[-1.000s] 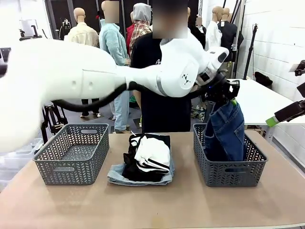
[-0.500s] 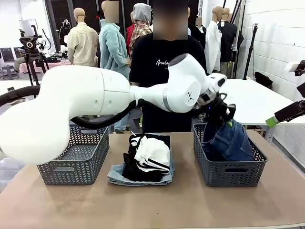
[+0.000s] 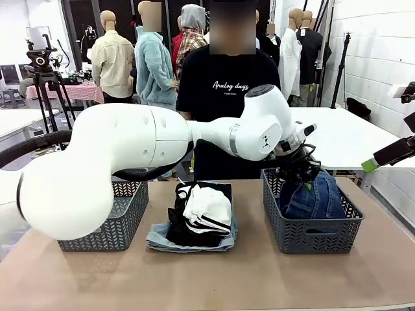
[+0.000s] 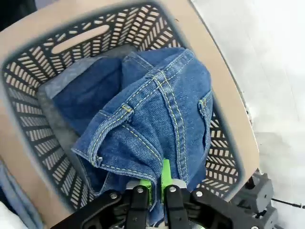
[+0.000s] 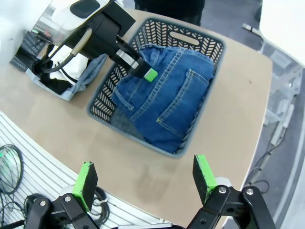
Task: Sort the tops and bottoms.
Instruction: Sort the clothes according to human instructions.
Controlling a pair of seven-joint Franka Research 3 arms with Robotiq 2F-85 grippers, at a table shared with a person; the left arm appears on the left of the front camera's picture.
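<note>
The dark blue bottoms (image 3: 314,197) lie bunched in the right grey basket (image 3: 311,236). My left gripper (image 3: 299,170) reaches across the table and is shut on their waistband; in the left wrist view the green fingertips (image 4: 164,174) pinch the denim (image 4: 157,109). In the table's middle a pile holds the white striped top (image 3: 207,207) on the black top (image 3: 185,230), with the pale blue shorts (image 3: 162,241) underneath. My right gripper (image 5: 145,179) hovers open, high to the right of the right basket (image 5: 200,40) and the jeans (image 5: 167,95).
A second grey basket (image 3: 126,207) stands at the left, partly hidden behind my left arm. A person in a black T-shirt (image 3: 224,97) stands at the far side. Bare tabletop (image 3: 227,278) runs along the front.
My left gripper has come down with the dark blue jeans, which went from hanging above the right basket to resting inside it. The right gripper has stayed still.
</note>
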